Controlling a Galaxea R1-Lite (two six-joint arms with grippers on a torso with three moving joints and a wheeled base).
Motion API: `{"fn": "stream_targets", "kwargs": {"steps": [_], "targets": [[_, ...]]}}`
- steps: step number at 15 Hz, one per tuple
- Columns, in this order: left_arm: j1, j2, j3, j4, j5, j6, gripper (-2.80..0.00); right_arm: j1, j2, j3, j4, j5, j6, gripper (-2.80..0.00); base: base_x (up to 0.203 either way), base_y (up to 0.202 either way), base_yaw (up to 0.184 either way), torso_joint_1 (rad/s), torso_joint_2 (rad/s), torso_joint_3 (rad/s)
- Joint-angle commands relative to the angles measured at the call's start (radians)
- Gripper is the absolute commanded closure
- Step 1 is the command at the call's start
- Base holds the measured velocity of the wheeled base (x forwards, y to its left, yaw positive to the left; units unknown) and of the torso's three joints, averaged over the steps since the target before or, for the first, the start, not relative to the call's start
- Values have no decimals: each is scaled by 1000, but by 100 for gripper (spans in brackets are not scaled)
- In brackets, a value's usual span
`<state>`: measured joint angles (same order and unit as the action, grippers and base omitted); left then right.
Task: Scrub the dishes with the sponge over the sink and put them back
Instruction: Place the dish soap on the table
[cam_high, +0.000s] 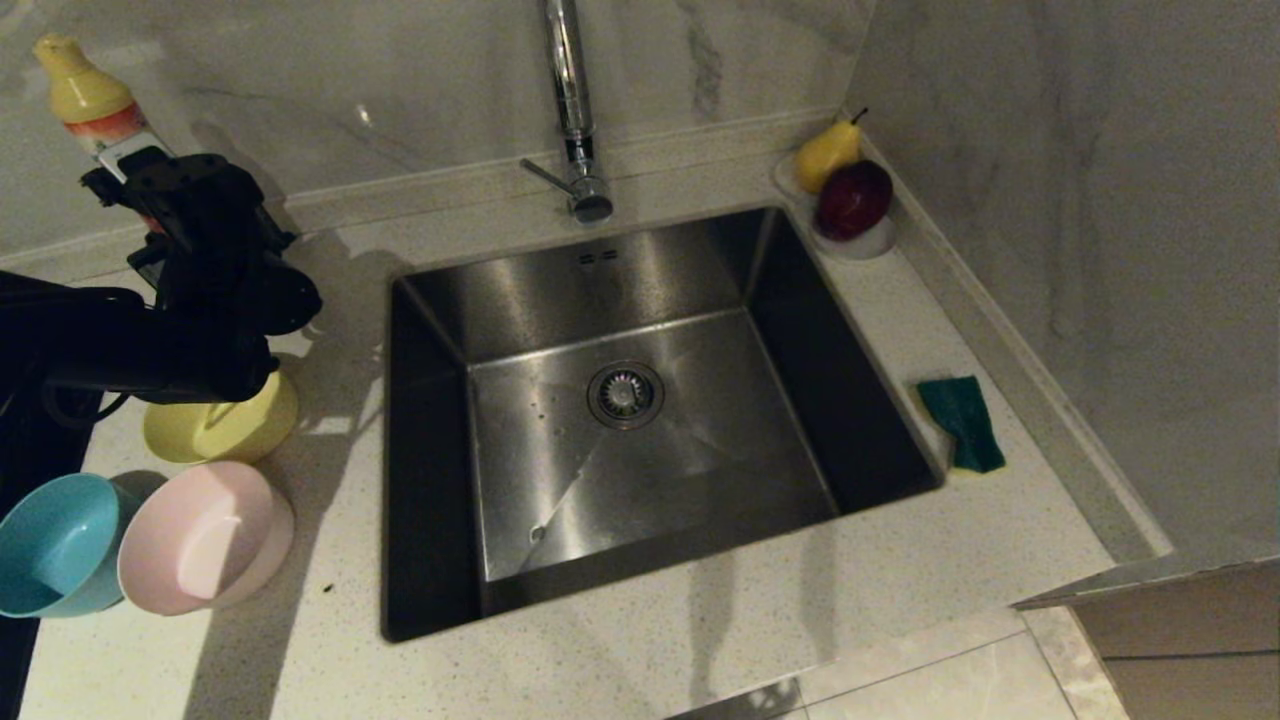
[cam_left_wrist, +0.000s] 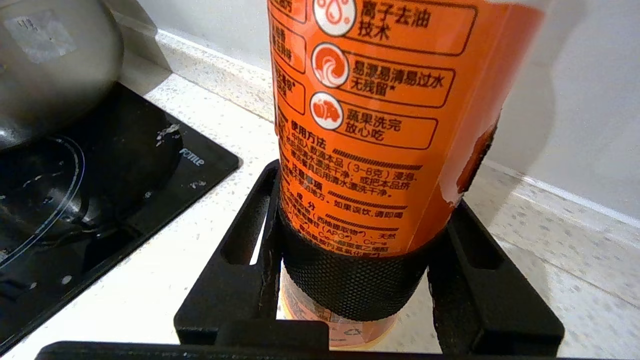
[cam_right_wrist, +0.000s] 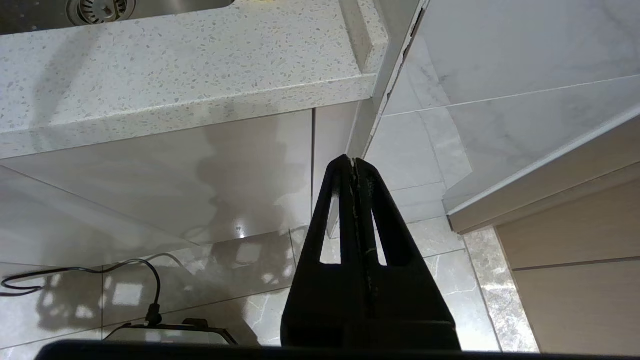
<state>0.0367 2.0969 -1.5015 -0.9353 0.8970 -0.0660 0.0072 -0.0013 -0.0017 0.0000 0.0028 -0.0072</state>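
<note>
Three bowls stand on the counter left of the sink (cam_high: 560, 290): yellow (cam_high: 225, 425), pink (cam_high: 205, 540) and light blue (cam_high: 55, 545). The yellow one is partly hidden under my left arm. The sponge (cam_high: 962, 420) lies green face up on the counter to the right of the basin. My left gripper (cam_left_wrist: 367, 190) is at the back left, shut on an orange detergent bottle (cam_left_wrist: 380, 125) with a finger on each side of its black band. My right gripper (cam_right_wrist: 354, 162) reaches out past the front counter edge, above counter height, shut and empty.
The chrome tap (cam_high: 570, 100) rises behind the basin. A white dish with a pear and a red apple (cam_high: 850, 200) sits in the back right corner. A black hob (cam_left_wrist: 100, 175) with a steel pot (cam_left_wrist: 50, 65) lies left of the bottle.
</note>
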Motion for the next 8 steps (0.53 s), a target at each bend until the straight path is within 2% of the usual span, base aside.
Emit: {"fn": "stream_targets", "kwargs": {"steps": [1,6,8], "targets": [[13,27,-5,-20,5,3,0,0,-2,0,0,0,0,0,0,0,0,0,0,0],[25,80,-54,-74,8,17,0,0,-2,0,0,0,0,0,0,0,0,0,0,0],[26,91,-65,-83,28,17,0,0,-2,0,0,0,0,0,0,0,0,0,0,0]]}}
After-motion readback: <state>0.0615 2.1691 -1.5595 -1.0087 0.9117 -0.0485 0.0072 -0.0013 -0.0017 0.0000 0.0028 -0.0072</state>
